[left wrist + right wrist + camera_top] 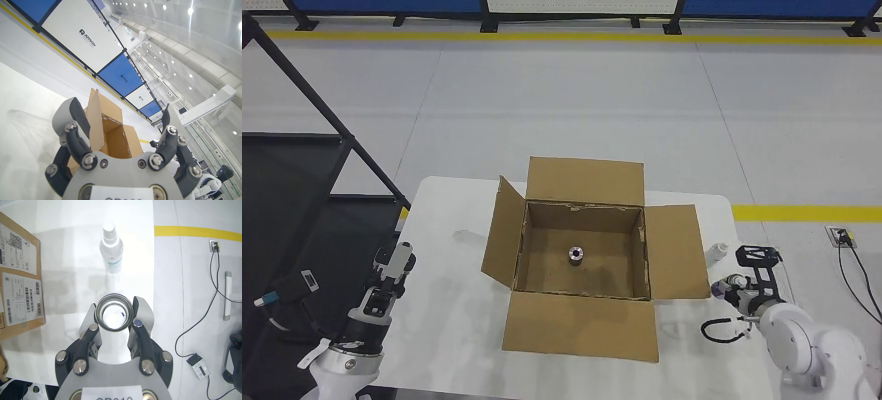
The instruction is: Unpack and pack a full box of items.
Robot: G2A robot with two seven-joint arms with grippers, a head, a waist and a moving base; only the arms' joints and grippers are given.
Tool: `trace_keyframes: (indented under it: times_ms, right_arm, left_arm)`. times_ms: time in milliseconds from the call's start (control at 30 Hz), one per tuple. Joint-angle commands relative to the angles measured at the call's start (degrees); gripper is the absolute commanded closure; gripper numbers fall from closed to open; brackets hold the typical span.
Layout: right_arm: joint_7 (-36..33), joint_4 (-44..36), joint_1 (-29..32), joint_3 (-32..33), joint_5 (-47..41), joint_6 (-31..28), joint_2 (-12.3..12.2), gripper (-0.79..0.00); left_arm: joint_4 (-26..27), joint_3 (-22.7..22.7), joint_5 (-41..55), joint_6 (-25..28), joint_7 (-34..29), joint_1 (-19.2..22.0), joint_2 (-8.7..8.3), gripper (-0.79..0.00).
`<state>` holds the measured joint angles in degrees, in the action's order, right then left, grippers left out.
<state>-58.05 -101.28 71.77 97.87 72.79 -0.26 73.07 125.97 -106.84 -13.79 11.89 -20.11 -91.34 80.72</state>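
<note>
An open cardboard box [582,325] sits mid-table with all flaps spread. A small dark round item [574,255] lies on its floor. At the table's right side, my right gripper [114,303] is shut on an upright can with a metal rim [113,318]; that can [732,287] is to the right of the box. A clear spray bottle [112,251] stands upright just beyond the can, also [719,250]. My left gripper [121,106] is open and holds nothing, by the table's left edge [397,258], tilted up toward the box [117,140].
The box's right side [20,275] carries printed labels and lies near the can. A black cable [213,279] and a small adapter [198,369] lie on the floor past the table's right edge. Bare white table [447,290] spreads left of the box.
</note>
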Motion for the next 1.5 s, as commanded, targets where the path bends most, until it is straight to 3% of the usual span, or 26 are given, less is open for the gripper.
trace_keyframes:
  times_ms: [0, 133, 200, 367, 400, 433, 633, 667, 800, 967, 1033, 1133, 1233, 1467]
  right_arm:
    - [-0.19, 2.34, -1.02, -0.55, 0.73, -0.72, -0.13, 0.0]
    - [-0.37, 4.71, -2.37, -1.39, 0.54, -1.36, -0.27, 0.0]
    - [-0.73, 5.38, -2.7, -1.57, 0.25, -2.0, -0.37, -0.154]
    - [-1.23, 6.46, -3.25, -2.3, -0.54, -2.76, -0.55, -0.376]
    - [-1.4, 6.64, -3.33, -2.33, -0.7, -2.75, -0.58, -0.44]
    - [-1.49, 6.76, -3.42, -2.38, -0.73, -2.76, -0.63, -0.566]
    - [-1.6, 6.19, -3.62, -2.15, -1.61, -2.8, -0.91, -0.711]
    - [-1.58, 5.73, -3.57, -2.01, -1.6, -2.66, -0.97, -0.785]
    - [1.96, 0.23, -2.82, 0.65, -1.15, 1.43, -1.16, -0.785]
    - [9.62, -15.25, 0.96, 2.24, -2.77, 6.41, -0.89, -0.785]
    - [12.18, -20.9, 1.89, 0.08, -4.67, 5.51, -0.7, -0.785]
    - [11.53, -24.16, 1.35, -6.6, -7.8, -0.41, -0.62, -0.785]
    - [6.62, -20.13, -4.2, -16.03, -7.1, -5.42, -0.45, -0.785]
    - [0.79, 2.86, -23.64, -38.84, -7.19, -4.49, 2.87, -0.785]
  left_arm:
    - [0.0, 0.0, 0.0, 0.0, 0.0, 0.0, 0.0, -0.785]
    - [0.0, 0.0, 0.0, 0.0, 0.0, 0.0, 0.0, -0.785]
    - [0.0, 0.0, 0.0, 0.0, 0.0, 0.0, 0.0, -0.785]
    - [0.0, 0.0, 0.0, 0.0, 0.0, 0.0, 0.0, -0.785]
    - [0.0, 0.0, 0.0, 0.0, 0.0, 0.0, 0.0, -0.785]
    - [0.0, 0.0, 0.0, 0.0, 0.0, 0.0, 0.0, -0.785]
    - [0.0, 0.0, 0.0, 0.0, 0.0, 0.0, 0.0, -0.785]
    - [0.0, 0.0, 0.0, 0.0, 0.0, 0.0, 0.0, -0.785]
    - [0.0, 0.0, 0.0, 0.0, 0.0, 0.0, 0.0, -0.785]
    - [0.0, 0.0, 0.0, 0.0, 0.0, 0.0, 0.0, -0.785]
    - [0.0, 0.0, 0.0, 0.0, 0.0, 0.0, 0.0, -0.785]
    - [0.0, 0.0, 0.0, 0.0, 0.0, 0.0, 0.0, -0.785]
    - [-0.25, 0.09, 0.1, -0.1, 0.34, -0.35, -0.04, -0.785]
    - [-0.9, -1.53, 1.61, 0.34, 2.35, -3.24, -0.24, -0.785]
